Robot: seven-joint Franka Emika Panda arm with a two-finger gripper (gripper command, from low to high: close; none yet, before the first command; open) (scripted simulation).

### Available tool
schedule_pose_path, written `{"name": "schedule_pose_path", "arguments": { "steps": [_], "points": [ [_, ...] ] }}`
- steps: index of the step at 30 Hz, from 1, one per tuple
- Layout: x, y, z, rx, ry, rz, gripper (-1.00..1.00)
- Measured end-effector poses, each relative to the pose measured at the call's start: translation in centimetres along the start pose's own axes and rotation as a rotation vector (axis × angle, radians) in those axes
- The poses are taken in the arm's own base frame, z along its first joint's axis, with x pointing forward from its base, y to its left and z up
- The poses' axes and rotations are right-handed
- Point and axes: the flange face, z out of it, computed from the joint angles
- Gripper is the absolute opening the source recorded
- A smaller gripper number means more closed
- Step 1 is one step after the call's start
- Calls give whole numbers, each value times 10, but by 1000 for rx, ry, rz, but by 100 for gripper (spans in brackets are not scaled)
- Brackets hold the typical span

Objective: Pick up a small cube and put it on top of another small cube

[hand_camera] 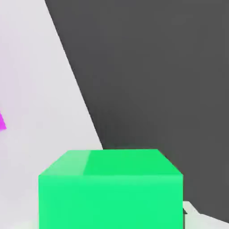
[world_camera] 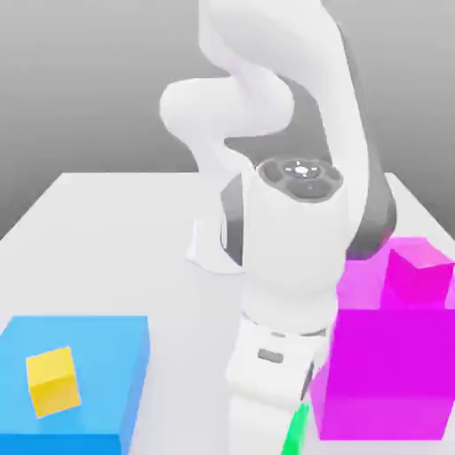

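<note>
Pincer closed on the small green cube [hand_camera: 111,190], which sits right at the hand camera, over the white surface [hand_camera: 40,112]. In the exterior view a sliver of that green shows at the arm's lower end, just beside the big magenta block [world_camera: 387,369], which carries a small magenta cube [world_camera: 418,277]. Well apart from the pincer, toward the exterior view's left, a small yellow cube [world_camera: 52,381] rests on a big blue block [world_camera: 111,351].

You have three small cubes here: one yellow cube [world_camera: 52,381], one magenta cube [world_camera: 419,274] and one green cube [hand_camera: 110,189]. You also have two big blocks, one blue block [world_camera: 107,351] and one magenta block [world_camera: 391,373].
</note>
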Motion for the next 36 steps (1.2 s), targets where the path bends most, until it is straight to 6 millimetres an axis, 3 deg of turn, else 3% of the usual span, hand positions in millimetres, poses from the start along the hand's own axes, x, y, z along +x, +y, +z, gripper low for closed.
{"name": "schedule_pose_path", "arguments": {
  "steps": [4, 5, 11, 18, 22, 26, 31, 36],
  "points": [
    [35, -8, -12, -25, 36, 170, -100],
    [40, -19, -15, -25, 39, 198, -100],
    [40, -127, -32, 15, 20, 297, -100],
    [8, -256, -53, 57, -30, 393, -100],
    [-31, -326, -63, 70, -76, 427, -100],
    [-98, -365, -56, 54, -135, 375, -100],
    [-186, -389, -45, 11, -194, 290, -100],
    [-245, -377, -43, -6, -163, 283, -100]
  ]
}}
